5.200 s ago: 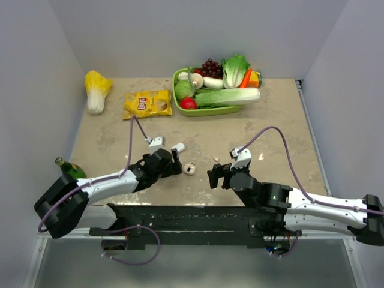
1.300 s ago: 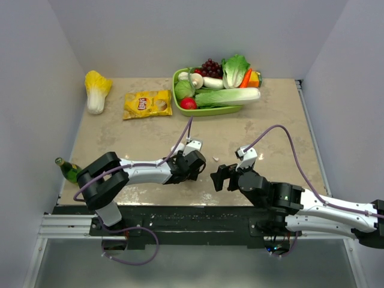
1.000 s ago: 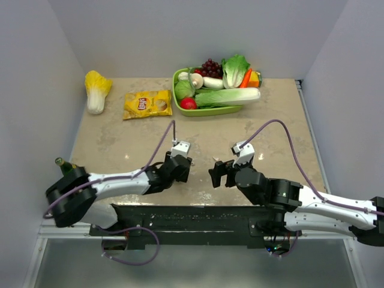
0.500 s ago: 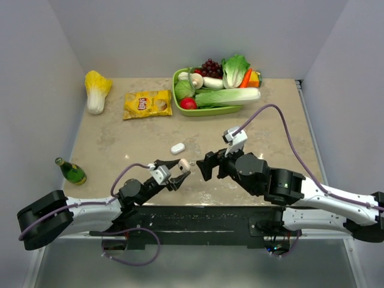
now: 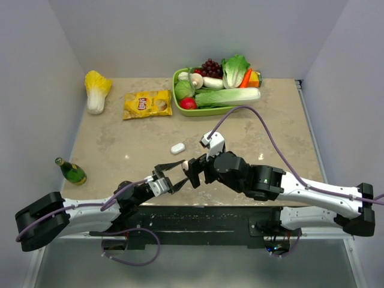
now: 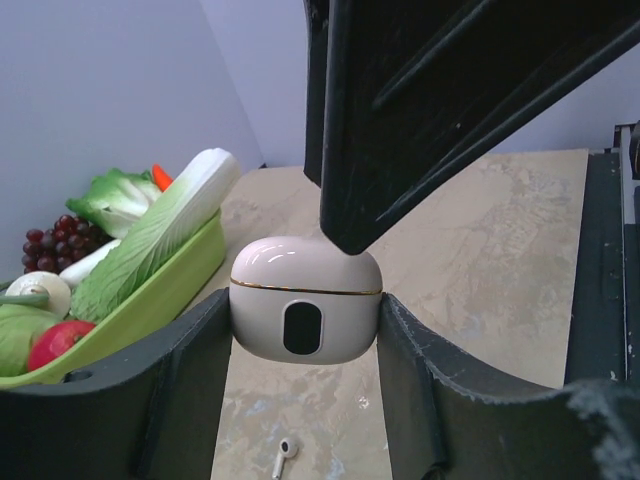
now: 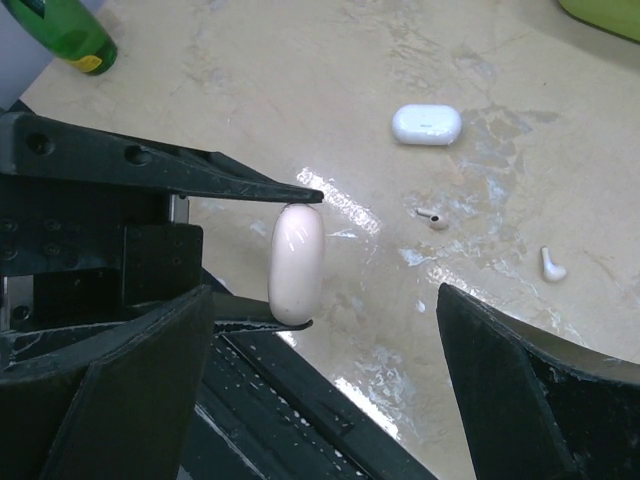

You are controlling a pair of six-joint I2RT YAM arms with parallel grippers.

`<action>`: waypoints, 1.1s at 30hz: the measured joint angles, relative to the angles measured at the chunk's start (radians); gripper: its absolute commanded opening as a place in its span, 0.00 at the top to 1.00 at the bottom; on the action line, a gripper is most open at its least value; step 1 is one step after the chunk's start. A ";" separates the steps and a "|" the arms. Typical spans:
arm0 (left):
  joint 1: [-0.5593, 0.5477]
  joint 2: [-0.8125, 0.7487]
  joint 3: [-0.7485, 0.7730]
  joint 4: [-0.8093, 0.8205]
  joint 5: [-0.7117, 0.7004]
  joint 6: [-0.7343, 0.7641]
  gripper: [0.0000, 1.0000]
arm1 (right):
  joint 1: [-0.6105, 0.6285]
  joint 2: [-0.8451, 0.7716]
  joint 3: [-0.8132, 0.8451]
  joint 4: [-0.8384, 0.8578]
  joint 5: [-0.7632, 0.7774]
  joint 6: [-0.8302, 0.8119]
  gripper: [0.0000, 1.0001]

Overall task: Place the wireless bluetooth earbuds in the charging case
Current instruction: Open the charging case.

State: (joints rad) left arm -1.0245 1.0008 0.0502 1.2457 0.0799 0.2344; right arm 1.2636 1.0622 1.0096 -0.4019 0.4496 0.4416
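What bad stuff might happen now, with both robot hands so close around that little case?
The charging case is pinched only by its sides in the left gripper, up off the table. If the open right gripper bumps it, it may slip out and fall. The case also looks closed, and the earbuds lie loose on the table, so a dropped case might knock them away.

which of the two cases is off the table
The cream case clamped in the left gripper; the whiter case lies on the table.
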 measured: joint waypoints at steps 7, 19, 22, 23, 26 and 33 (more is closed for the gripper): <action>-0.028 -0.026 0.000 0.013 -0.002 0.035 1.00 | -0.011 0.020 0.000 0.003 -0.008 0.000 0.07; -0.044 -0.042 0.000 0.005 -0.025 0.060 1.00 | -0.084 -0.003 -0.029 0.014 -0.068 0.014 0.08; -0.044 -0.040 0.000 0.001 -0.033 0.065 1.00 | -0.097 -0.024 -0.039 0.016 -0.070 0.016 0.08; -0.044 -0.039 0.000 0.002 -0.034 0.066 1.00 | -0.101 -0.031 -0.042 0.015 -0.070 0.016 0.08; -0.045 -0.038 0.000 0.003 -0.035 0.067 1.00 | -0.108 -0.044 -0.047 0.012 -0.066 0.016 0.08; -0.046 -0.036 0.000 0.006 -0.035 0.072 1.00 | -0.114 -0.058 -0.055 0.006 -0.043 0.022 0.10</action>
State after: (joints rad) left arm -1.0706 0.9646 0.0502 1.2514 0.0444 0.3069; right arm 1.1500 1.0039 0.9550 -0.3958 0.4068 0.4633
